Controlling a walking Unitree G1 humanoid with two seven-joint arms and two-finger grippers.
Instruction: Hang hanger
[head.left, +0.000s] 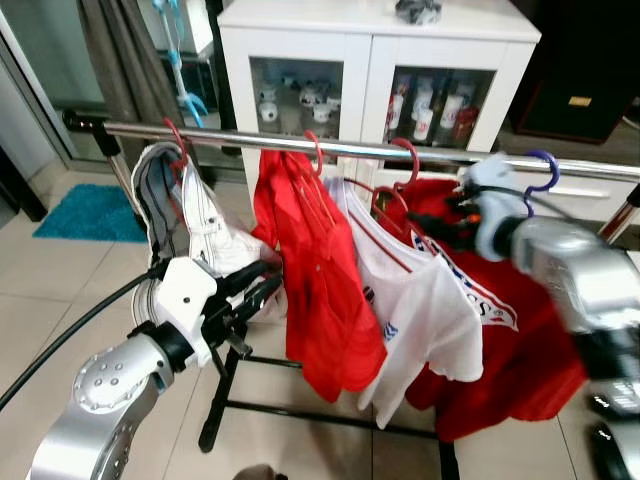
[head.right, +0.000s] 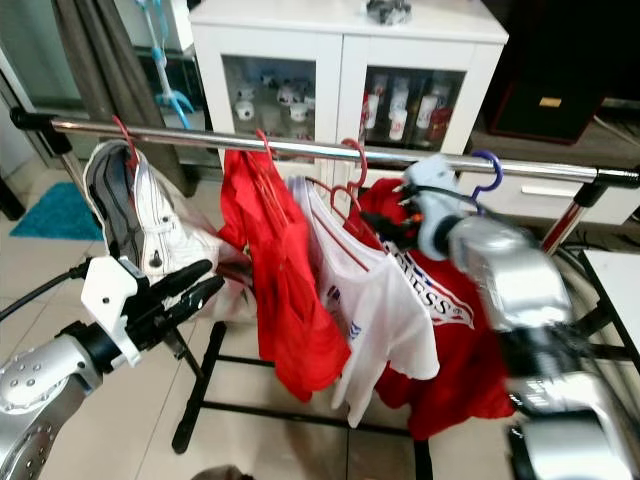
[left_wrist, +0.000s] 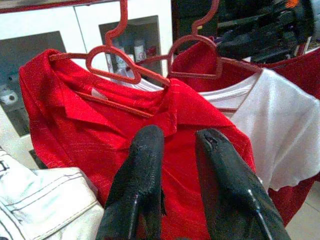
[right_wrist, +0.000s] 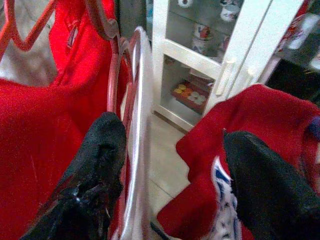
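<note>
A silver clothes rail (head.left: 230, 133) crosses the view with several garments on hangers. A white jacket (head.left: 205, 225) hangs at the left on a red hanger. Beside it come a red polo (head.left: 320, 290) and a white T-shirt (head.left: 420, 310), both on red hangers. Furthest right, a red printed shirt (head.left: 520, 370) hangs from a purple hanger hook (head.left: 543, 165). My right gripper (head.left: 440, 222) is open just below the rail, between the white T-shirt's collar and the red printed shirt (right_wrist: 260, 120). My left gripper (head.left: 268, 280) is open and holds nothing, low between the jacket and the red polo (left_wrist: 100, 130).
A white glass-door cabinet (head.left: 370, 50) stands close behind the rail. A grey curtain (head.left: 120, 60) and a blue mat (head.left: 90, 212) lie at the back left. The rack's black base bars (head.left: 300, 410) cross the tiled floor under the clothes.
</note>
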